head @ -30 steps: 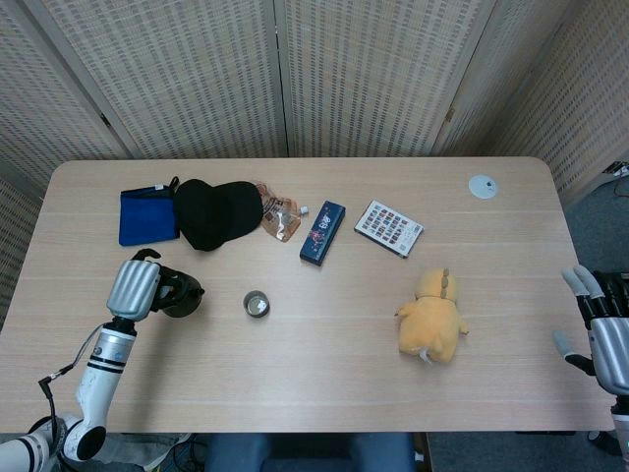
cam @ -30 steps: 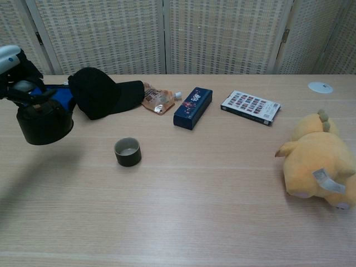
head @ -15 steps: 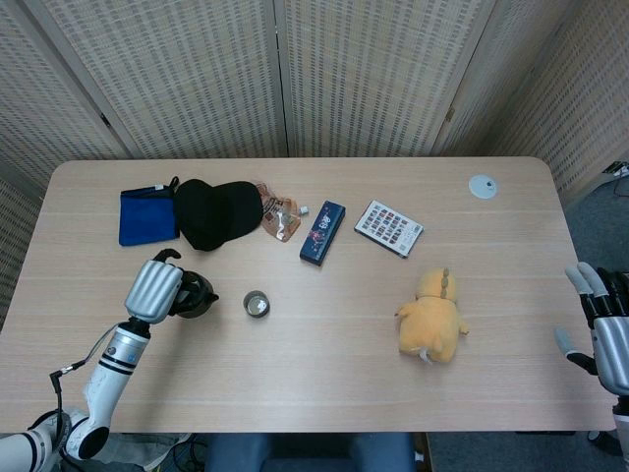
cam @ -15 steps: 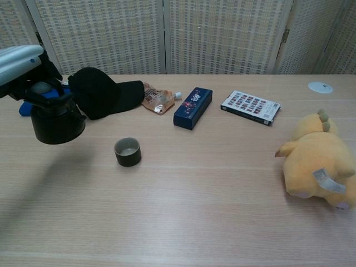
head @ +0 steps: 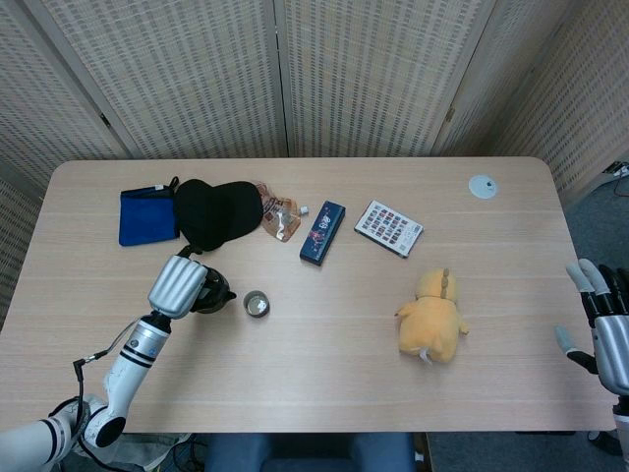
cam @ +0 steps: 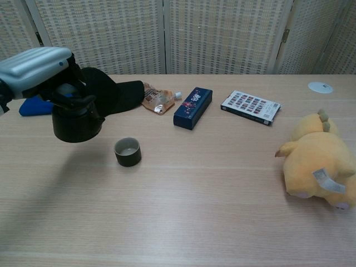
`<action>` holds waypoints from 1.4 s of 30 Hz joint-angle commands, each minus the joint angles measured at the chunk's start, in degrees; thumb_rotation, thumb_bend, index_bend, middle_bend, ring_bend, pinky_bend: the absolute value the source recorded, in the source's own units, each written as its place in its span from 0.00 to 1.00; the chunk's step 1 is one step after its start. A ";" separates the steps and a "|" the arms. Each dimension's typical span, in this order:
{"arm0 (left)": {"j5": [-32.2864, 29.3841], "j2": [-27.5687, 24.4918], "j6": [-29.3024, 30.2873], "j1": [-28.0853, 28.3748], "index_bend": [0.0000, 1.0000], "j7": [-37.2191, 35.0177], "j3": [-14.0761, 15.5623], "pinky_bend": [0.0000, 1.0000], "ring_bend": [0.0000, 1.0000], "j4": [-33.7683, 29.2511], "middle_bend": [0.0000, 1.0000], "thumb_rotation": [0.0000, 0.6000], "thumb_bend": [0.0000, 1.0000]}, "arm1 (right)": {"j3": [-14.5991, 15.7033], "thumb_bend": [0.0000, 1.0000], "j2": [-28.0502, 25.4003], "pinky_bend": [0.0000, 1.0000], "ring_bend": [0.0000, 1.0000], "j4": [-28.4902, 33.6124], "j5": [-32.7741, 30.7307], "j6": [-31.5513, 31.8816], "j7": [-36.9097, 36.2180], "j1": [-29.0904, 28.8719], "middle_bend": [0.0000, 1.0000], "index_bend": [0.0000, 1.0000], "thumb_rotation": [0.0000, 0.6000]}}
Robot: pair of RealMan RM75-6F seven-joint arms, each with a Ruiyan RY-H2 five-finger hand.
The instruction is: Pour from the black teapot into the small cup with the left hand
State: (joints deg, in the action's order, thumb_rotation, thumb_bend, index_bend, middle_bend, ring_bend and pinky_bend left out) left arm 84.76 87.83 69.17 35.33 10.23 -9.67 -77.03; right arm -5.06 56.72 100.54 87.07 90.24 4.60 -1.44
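The left hand grips the black teapot by its top handle and carries it in the air, just to the left of the small cup, which stands on the table in front of the black cap. In the head view the teapot sits close beside the cup, not yet over it, and looks roughly upright. This seems to be the approach step, with no pouring begun. The next move likely calls for bringing the spout over the cup's mouth and then tilting slowly, since the cup is small and easy to miss. The right hand hangs off the table's right edge, fingers spread and holding nothing
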 commanded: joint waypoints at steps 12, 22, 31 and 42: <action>-0.04 4.86 0.21 1.91 1.00 4.50 0.24 0.30 0.95 6.06 1.00 0.85 0.40 | -0.01 0.29 0.05 0.01 0.00 -0.04 -0.18 0.15 0.05 0.22 0.04 0.00 1.00; 2.45 7.58 1.65 2.92 1.00 6.61 1.45 0.30 0.95 9.32 1.00 0.85 0.40 | 0.00 0.29 0.01 0.01 0.00 -0.22 -0.42 0.42 -0.22 0.55 0.04 0.00 1.00; 5.27 9.37 3.23 3.89 1.00 8.79 2.55 0.30 0.95 12.25 1.00 0.85 0.40 | -0.07 0.29 0.04 0.01 0.00 -0.49 -0.61 0.33 -0.51 0.59 0.04 0.00 1.00; 9.87 11.27 5.75 4.85 1.00 10.50 4.77 0.30 0.95 17.21 1.00 0.88 0.40 | -0.13 0.29 0.12 0.01 0.00 -0.80 -0.63 0.44 -0.89 0.69 0.04 0.00 1.00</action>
State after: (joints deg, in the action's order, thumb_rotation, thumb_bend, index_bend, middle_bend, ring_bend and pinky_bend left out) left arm 93.96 98.66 74.40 39.98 20.34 -5.29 -60.64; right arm -5.19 56.83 99.74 86.43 90.68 3.72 -0.75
